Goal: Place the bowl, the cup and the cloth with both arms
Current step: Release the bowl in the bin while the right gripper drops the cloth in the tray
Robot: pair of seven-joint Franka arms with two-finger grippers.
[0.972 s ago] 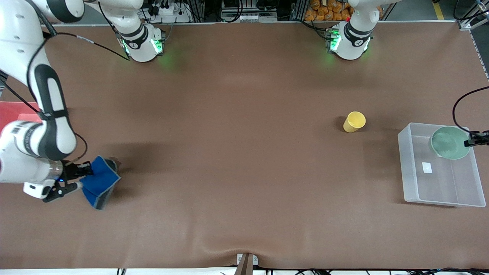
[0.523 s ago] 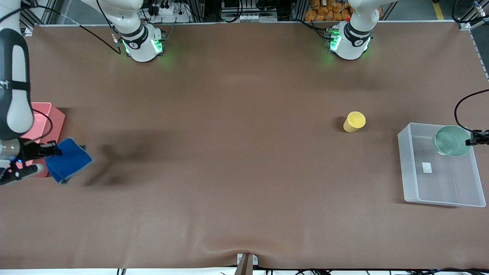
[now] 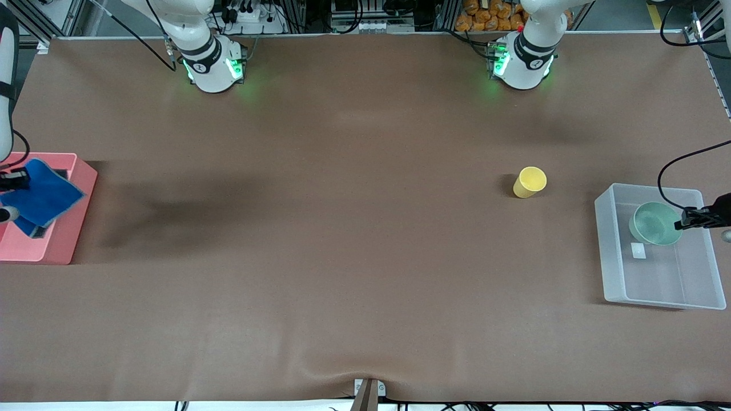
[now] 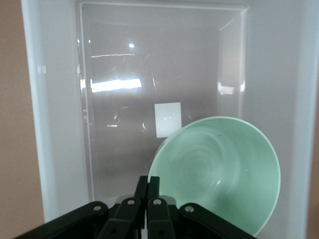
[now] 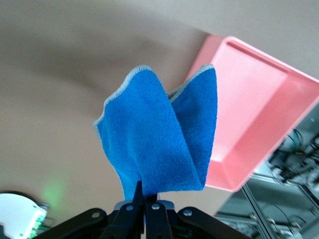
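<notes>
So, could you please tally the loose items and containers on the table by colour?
Blue: 1, the cloth
Yellow: 1, the cup
Mint green: 1, the bowl
Pink: 1, the pink tray
Clear: 1, the clear bin
Total: 5

Both arms reached out to opposite worktop ends; the left tool (image 3: 682, 222) and right tool (image 3: 17, 180) were clamped tight.

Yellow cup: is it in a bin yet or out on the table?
Out. The cup sits on the bare brown table, apart from the clear bin and pink bin.
</notes>
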